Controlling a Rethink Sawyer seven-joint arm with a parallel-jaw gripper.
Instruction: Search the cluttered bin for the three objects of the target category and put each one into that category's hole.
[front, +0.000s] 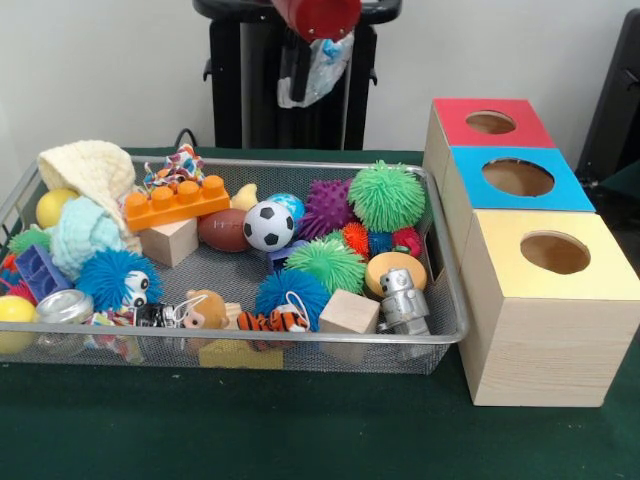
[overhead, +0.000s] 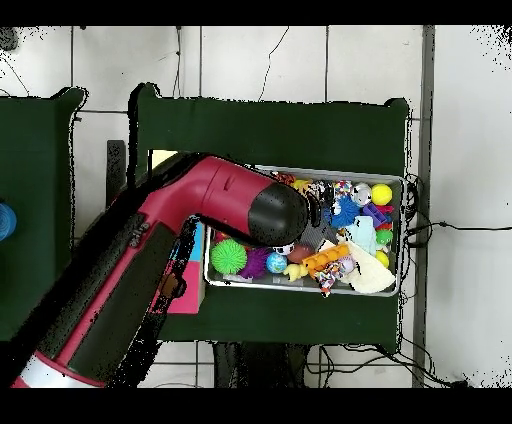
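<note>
I'm hovering over the silver wire-mesh bin (front: 445, 300); my hand holds a clear plastic item. Its packed toys lie around the black-and-white soccer ball (front: 268, 225).

- Front view: low and close across the green table (front: 300, 430), facing the silver mesh bin (front: 445, 290).
- Overhead view: high, straight down; shares that bin (overhead: 400, 240) and table (overhead: 280, 125).

The table (front: 300, 440) carries a dark green cloth. A wire mesh bin (front: 445, 300) filled with toys rests on it toward one end. Just beside the bin stand three wooden boxes (front: 545, 350) in a row, topped red, blue and yellow, each with one round hole.
</note>
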